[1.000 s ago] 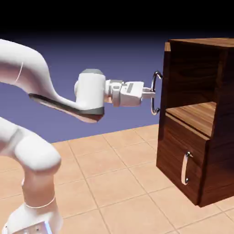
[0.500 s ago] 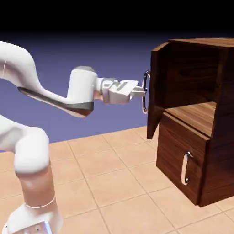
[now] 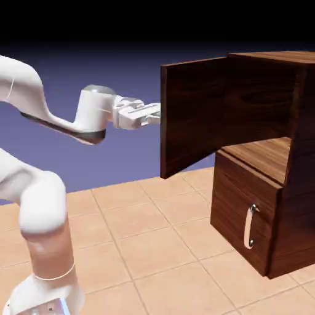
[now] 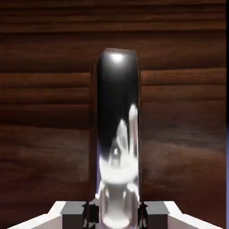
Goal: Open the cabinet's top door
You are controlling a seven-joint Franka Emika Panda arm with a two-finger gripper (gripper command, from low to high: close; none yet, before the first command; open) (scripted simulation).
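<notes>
Looking into the cabinet (image 3: 303,123) in the exterior view, we see its upper compartment standing open, with dark walnut-grain walls and a lighter wooden shelf (image 3: 271,155) as its floor. We make out no items on the part of that shelf in sight; the near side wall hides some of the inside. Below, the lower panel (image 3: 246,206) sits closed, its curved silver handle (image 3: 249,227) upright on the front.

We have the door swung well out from the cabinet, toward the exterior view's left, hinged at the compartment's far side. It is a flat, dark brown panel, upright, with a thin, slightly redder edge nearest the arm (image 3: 92,111). Its own handle (image 4: 117,116) is out of sight there, but in the hand view it shows large: glossy, near black higher up and bright silver lower down, against streaky brown grain. We have the gripper (image 4: 117,215) clamped on that handle, one grey fingertip (image 4: 73,214) on either side.
</notes>
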